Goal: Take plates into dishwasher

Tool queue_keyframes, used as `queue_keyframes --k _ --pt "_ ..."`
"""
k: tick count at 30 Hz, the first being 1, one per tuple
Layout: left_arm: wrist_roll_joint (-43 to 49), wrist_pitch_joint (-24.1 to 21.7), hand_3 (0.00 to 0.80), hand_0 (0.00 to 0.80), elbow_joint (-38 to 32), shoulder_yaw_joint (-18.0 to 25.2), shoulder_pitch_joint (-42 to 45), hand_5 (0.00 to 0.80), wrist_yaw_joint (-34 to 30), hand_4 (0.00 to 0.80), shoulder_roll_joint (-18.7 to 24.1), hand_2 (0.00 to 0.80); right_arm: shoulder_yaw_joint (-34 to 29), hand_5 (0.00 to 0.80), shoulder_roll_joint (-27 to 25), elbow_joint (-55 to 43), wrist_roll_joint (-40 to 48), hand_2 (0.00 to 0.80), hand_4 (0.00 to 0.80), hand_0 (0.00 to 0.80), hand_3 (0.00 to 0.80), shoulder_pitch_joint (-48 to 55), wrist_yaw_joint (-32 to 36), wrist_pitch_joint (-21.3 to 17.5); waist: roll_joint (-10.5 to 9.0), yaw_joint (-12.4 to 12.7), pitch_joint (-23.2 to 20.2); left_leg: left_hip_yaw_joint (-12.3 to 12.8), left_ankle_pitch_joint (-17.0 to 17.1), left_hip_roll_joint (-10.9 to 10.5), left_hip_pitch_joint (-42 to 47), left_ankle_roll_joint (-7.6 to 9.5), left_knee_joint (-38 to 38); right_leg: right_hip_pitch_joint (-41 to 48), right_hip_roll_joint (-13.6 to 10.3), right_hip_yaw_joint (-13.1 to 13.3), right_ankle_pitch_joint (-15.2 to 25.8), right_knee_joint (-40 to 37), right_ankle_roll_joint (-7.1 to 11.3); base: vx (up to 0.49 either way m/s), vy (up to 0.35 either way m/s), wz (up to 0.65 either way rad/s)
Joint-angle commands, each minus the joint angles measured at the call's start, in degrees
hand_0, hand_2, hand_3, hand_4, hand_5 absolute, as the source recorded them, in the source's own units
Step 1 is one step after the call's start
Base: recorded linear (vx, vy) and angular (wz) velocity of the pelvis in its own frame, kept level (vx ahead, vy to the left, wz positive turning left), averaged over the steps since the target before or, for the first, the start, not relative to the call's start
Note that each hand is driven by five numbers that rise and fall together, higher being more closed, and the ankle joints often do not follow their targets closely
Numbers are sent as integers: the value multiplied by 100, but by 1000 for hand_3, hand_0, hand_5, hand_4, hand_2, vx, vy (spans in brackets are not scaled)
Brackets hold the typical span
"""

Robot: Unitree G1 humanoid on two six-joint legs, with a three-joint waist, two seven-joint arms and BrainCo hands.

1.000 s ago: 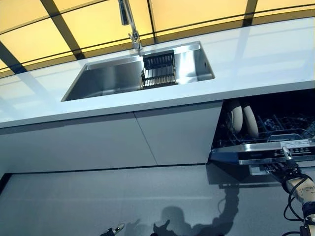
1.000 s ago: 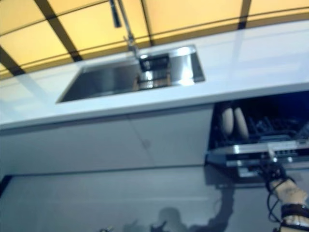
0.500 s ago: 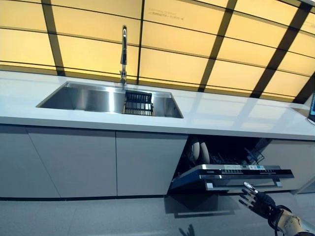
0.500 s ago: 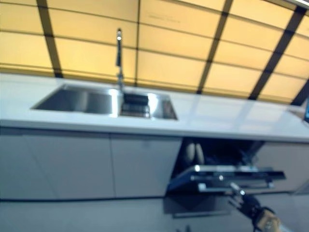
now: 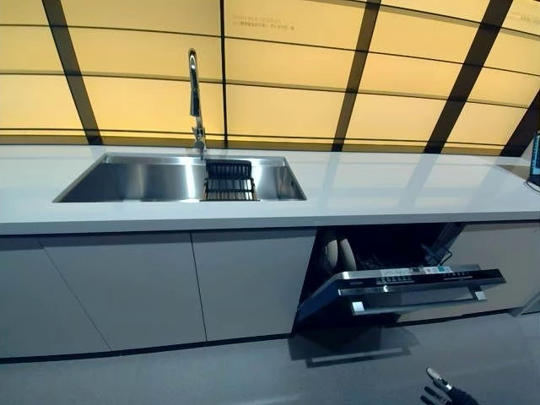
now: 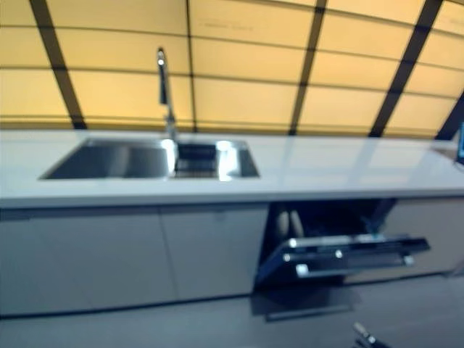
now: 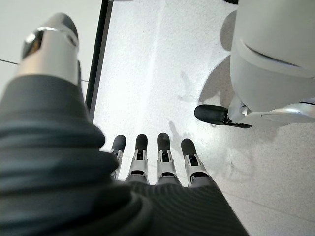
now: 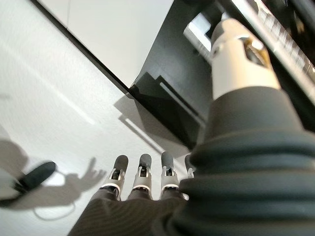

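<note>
Fingers of the right hand were straight, empty, mostly cut off low near the floor. Left hand likewise relaxed, empty. Plates stood half hidden inside the dishwasher, door part-open, under the worktop.

You are looking at a white countertop running across a kitchen front, with a steel sink at ten o'clock, a dark rack in its right end and a tall faucet behind. Grey cabinet doors stand below. At four o'clock the dishwasher door hangs partly open, pale plates upright inside. Your right hand shows only fingertips at five o'clock, clear of the door.
</note>
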Motion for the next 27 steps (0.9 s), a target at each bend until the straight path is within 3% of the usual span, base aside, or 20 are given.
queue_keyframes --k 1,6,9,12,18,27 --pt "56 -217 0 0 209 47 -485 0 -124 0 118 0 -349 0 146 223 777 0 0 0 0 -458 178 -610 10 81 289 -49 -70 -155 -35 445 12 248 36 -37 -138 254 25 12 -43 0" --pt "25 -293 0 0 193 -58 -416 0 -185 0 80 0 -494 0 478 604 2035 0 0 0 0 -583 759 -1160 237 128 412 -134 -57 -163 -91 439 27 180 6 -68 -177 284 6 -4 -51 0" --pt "55 -339 0 0 204 -82 -349 0 -207 0 61 0 -602 0 554 595 2676 0 0 0 0 -620 1041 -1239 326 129 449 -158 -53 -171 -119 427 29 156 -9 -80 -179 272 5 -13 -4 0" --pt "3 -409 0 0 184 -185 -257 0 -308 0 -48 0 -977 0 542 733 3610 0 0 0 0 -825 1177 -1265 592 118 527 -185 -33 -209 -196 380 38 72 -61 -115 -187 275 7 -40 29 1" --pt "-169 -409 0 0 -2 -458 -190 0 -336 0 -329 0 -1202 0 292 754 4014 0 0 0 0 -1208 995 -1264 1010 130 610 -271 -5 -372 -272 340 50 -29 -183 -128 -232 336 -26 -22 110 1" --pt "-629 -446 0 0 -209 -813 -108 0 -447 0 -621 0 -1068 0 -230 383 3859 0 0 0 0 -1831 922 -1369 1683 105 896 -368 128 -662 -504 306 93 -305 -396 -164 -320 500 -114 -56 130 3"
